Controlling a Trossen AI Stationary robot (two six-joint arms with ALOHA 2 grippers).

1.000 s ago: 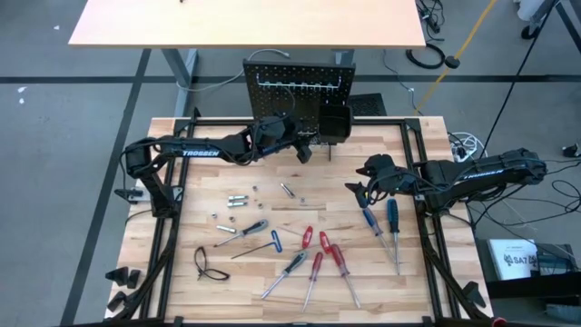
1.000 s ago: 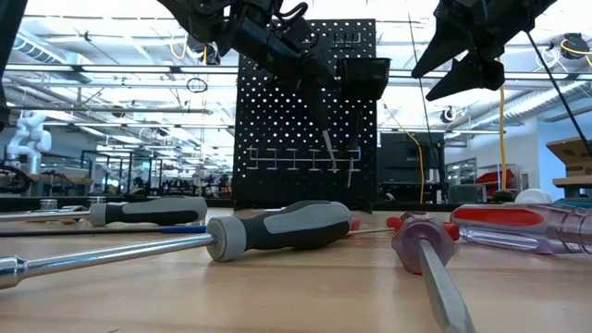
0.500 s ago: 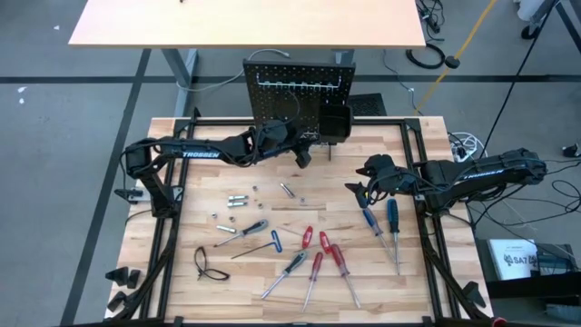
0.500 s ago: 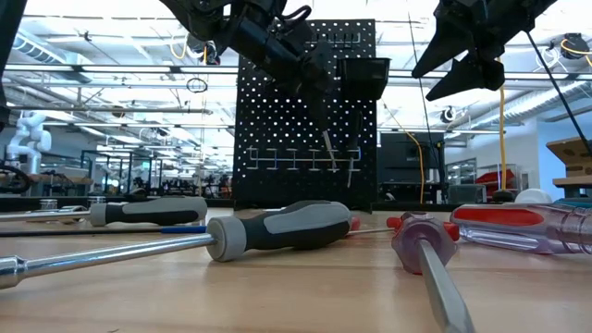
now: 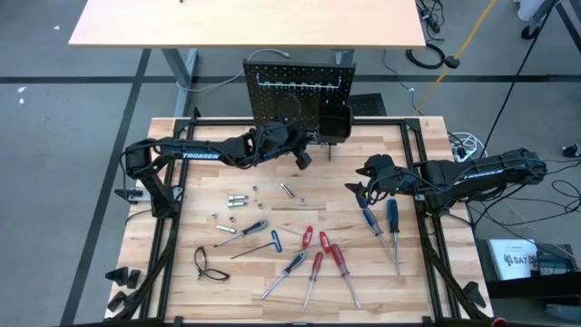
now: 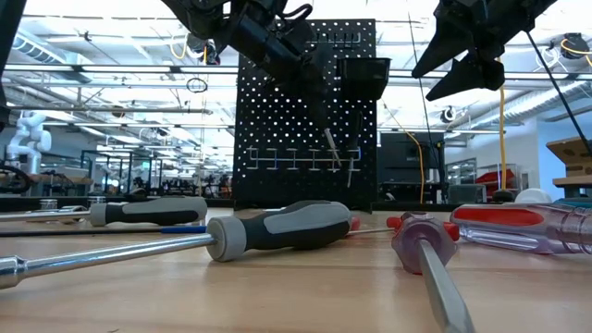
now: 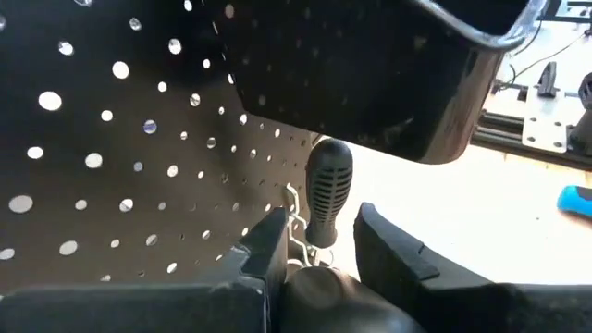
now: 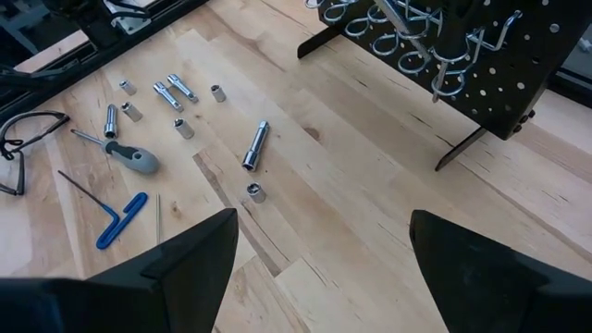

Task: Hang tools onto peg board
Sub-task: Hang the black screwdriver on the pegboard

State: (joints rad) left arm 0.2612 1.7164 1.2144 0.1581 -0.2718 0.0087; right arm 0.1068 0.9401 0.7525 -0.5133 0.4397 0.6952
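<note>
The peg board (image 5: 298, 91) is standing upright at the surface's far edge. The left gripper (image 7: 319, 242) is hovering against it, jaws closed on a dark-handled screwdriver (image 7: 327, 190), shaft slanting down. The right gripper (image 5: 360, 193) is waiting wide open above loose tools (image 5: 313, 259).

The left arm stretches from its base at the table's left edge toward the far centre, nearly level. Its dark two-finger left gripper (image 5: 302, 156) hangs at the far middle of the table, fingers (image 7: 262, 248) set narrowly apart. The right arm reaches in from the table's right edge, elbow out past that edge. Its dark two-finger right gripper (image 5: 356, 192) hovers right of centre, pointing left and downward, fingers (image 8: 199, 252) spread wide and holding nothing.
</note>
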